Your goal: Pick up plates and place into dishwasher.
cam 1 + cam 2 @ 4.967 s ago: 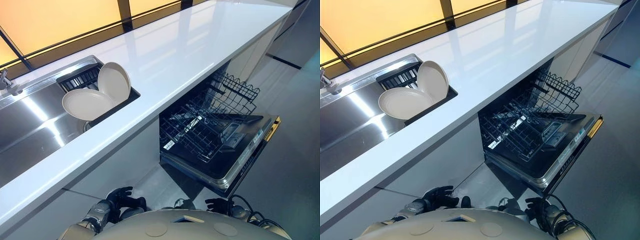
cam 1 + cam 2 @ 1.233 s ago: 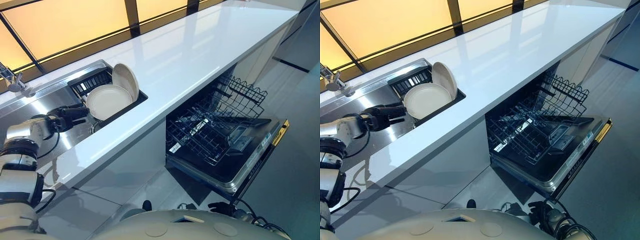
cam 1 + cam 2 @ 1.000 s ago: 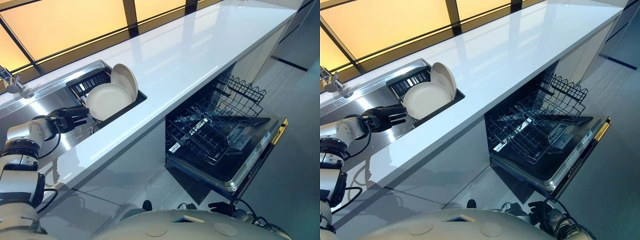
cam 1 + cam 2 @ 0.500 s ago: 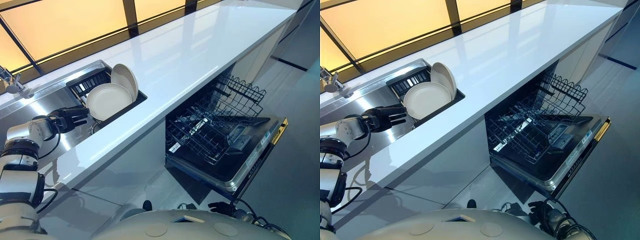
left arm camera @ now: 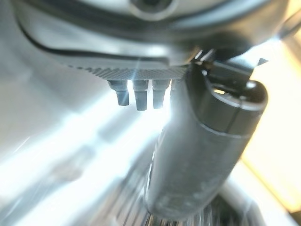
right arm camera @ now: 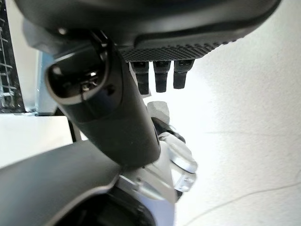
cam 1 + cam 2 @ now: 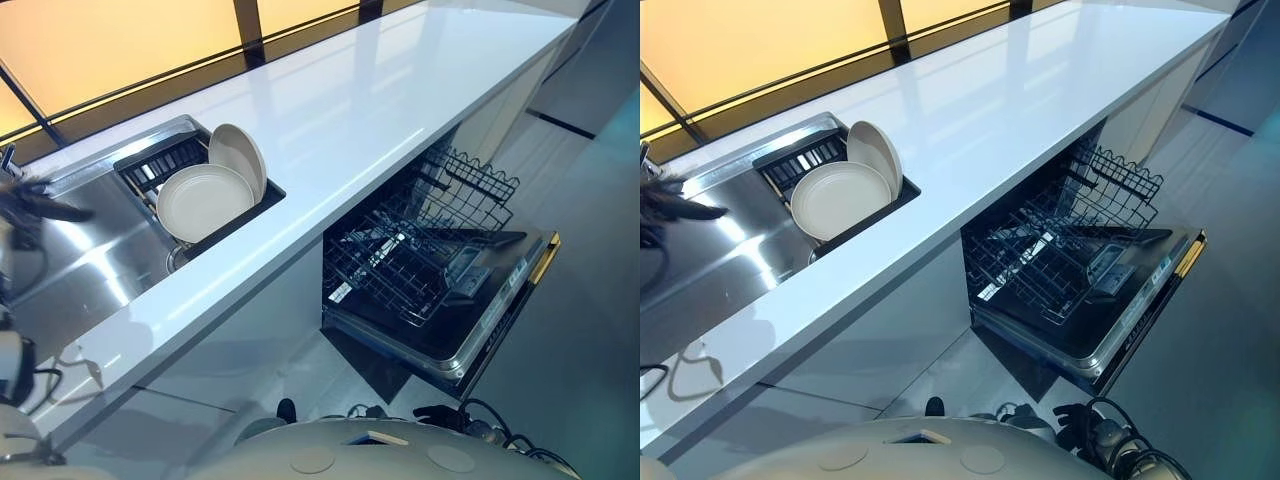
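Two cream plates stand in a dark drainer (image 7: pixel 152 166) at the sink's right end: the larger plate (image 7: pixel 204 201) leans back, and a smaller plate (image 7: pixel 240 158) stands upright behind it. My left hand (image 7: pixel 35 203) hovers over the sink at the far left, well apart from the plates, with fingers straight and nothing held; its thumb (image 5: pixel 202 150) shows up close. The dishwasher (image 7: pixel 500 300) is open under the counter, with its lower rack (image 7: pixel 400 265) pulled out and bare. My right hand (image 7: pixel 1077 415) hangs low by the dishwasher door, relaxed and holding nothing.
A long white counter (image 7: pixel 380 110) runs along the window. The steel sink (image 7: pixel 80 270) lies to the left of the drainer. The dishwasher's upper wire basket (image 7: pixel 470 180) stands behind the lower rack. Grey floor lies to the right of the open door.
My left hand has pulled back to the left, away from the plates, toward the sink's far end. The view has also shifted slightly. The plates have shifted in the drainer.
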You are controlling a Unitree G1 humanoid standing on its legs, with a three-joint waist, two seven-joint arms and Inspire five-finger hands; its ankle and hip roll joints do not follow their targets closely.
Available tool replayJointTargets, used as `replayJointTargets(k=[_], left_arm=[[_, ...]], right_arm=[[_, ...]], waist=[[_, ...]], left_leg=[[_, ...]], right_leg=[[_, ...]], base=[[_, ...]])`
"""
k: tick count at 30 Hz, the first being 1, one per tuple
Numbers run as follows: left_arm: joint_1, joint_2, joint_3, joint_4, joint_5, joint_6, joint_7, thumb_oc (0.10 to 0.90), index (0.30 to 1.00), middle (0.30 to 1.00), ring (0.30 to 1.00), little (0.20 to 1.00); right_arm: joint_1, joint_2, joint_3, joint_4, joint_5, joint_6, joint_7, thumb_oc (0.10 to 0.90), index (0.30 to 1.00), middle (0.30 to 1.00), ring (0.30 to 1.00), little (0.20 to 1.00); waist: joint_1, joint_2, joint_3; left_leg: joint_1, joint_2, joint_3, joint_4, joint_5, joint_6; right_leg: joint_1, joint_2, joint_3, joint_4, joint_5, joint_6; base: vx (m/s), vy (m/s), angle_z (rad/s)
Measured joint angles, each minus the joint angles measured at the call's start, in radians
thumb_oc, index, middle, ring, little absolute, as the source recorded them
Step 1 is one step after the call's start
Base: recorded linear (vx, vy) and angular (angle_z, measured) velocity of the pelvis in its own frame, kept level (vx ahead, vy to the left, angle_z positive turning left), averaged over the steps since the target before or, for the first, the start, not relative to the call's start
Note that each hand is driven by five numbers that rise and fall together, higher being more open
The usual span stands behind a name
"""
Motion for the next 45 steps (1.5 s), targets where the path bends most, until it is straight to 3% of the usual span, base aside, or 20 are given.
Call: replayJointTargets(k=[3, 9, 20, 23, 28, 34, 45], left_arm=[[-0.081, 0.062, -0.010, -0.008, -0.010, -0.040, 0.038, 0.800, 0.900, 0.900, 0.900, 0.900], [-0.108, 0.080, -0.049, -0.113, -0.078, -0.082, 0.083, 0.800, 0.900, 0.900, 0.900, 0.900], [-0.129, 0.066, -0.128, -0.290, -0.133, -0.122, 0.004, 0.800, 0.900, 0.900, 0.900, 0.900], [-0.135, 0.062, -0.142, -0.285, -0.101, -0.122, -0.027, 0.800, 0.900, 0.900, 0.900, 0.900], [-0.174, 0.058, -0.246, -0.170, -0.074, -0.142, -0.060, 0.800, 0.900, 0.900, 0.900, 0.900], [-0.249, 0.004, -0.322, -0.138, -0.072, -0.143, -0.077, 0.800, 0.900, 0.900, 0.900, 0.900], [-0.253, -0.042, -0.321, -0.132, -0.020, -0.137, -0.073, 0.800, 0.900, 0.900, 0.900, 0.900]], right_arm=[[-0.002, 0.002, 0.000, 0.002, -0.001, 0.000, -0.001, 0.800, 0.900, 0.900, 0.900, 0.900], [0.000, -0.003, 0.000, 0.004, -0.001, 0.000, -0.001, 0.800, 0.900, 0.900, 0.900, 0.900], [-0.005, -0.002, 0.001, 0.004, -0.001, 0.000, -0.002, 0.800, 0.900, 0.900, 0.900, 0.900], [-0.011, -0.003, 0.001, 0.003, -0.002, 0.003, -0.003, 0.800, 0.900, 0.900, 0.900, 0.900], [-0.018, -0.010, 0.002, 0.002, -0.001, 0.003, -0.002, 0.800, 0.900, 0.900, 0.900, 0.900], [-0.017, -0.010, 0.002, 0.003, 0.001, 0.003, 0.001, 0.800, 0.900, 0.900, 0.900, 0.900], [-0.007, -0.013, -0.001, 0.005, 0.040, 0.003, 0.000, 0.800, 0.900, 0.900, 0.900, 0.900]], waist=[[0.004, -0.001, 0.001], [0.018, 0.005, 0.001], [0.006, 0.001, -0.002], [-0.010, 0.002, -0.002], [-0.042, 0.015, -0.010], [-0.084, 0.014, -0.011], [-0.075, 0.016, -0.010]], left_leg=[[0.005, -0.002, 0.005, 0.000, -0.004, 0.001], [0.012, 0.002, 0.028, 0.000, -0.012, -0.005], [0.016, 0.003, 0.040, 0.000, -0.008, 0.004], [0.030, 0.007, 0.070, 0.000, -0.015, 0.003], [0.046, 0.013, 0.137, 0.000, -0.032, 0.006], [0.048, 0.006, 0.142, 0.000, -0.034, 0.011], [0.048, 0.006, 0.137, 0.000, -0.034, 0.011]], right_leg=[[0.005, -0.002, 0.003, 0.000, 0.000, 0.001], [0.006, -0.002, 0.008, 0.004, 0.000, 0.000], [0.005, -0.002, 0.020, 0.002, 0.000, 0.001], [0.003, -0.001, 0.048, 0.004, 0.001, 0.002], [-0.016, 0.000, 0.117, 0.019, 0.006, 0.009], [-0.016, -0.007, 0.124, 0.018, 0.011, 0.015], [-0.014, -0.007, 0.114, 0.016, 0.011, 0.015]], base=[[0.01, 0.000, -0.01], [0.01, -0.001, -0.03], [0.00, -0.006, -0.02], [-0.01, -0.016, -0.26], [0.00, -0.004, -0.43], [0.00, 0.000, -0.05], [0.00, 0.000, 0.01]])
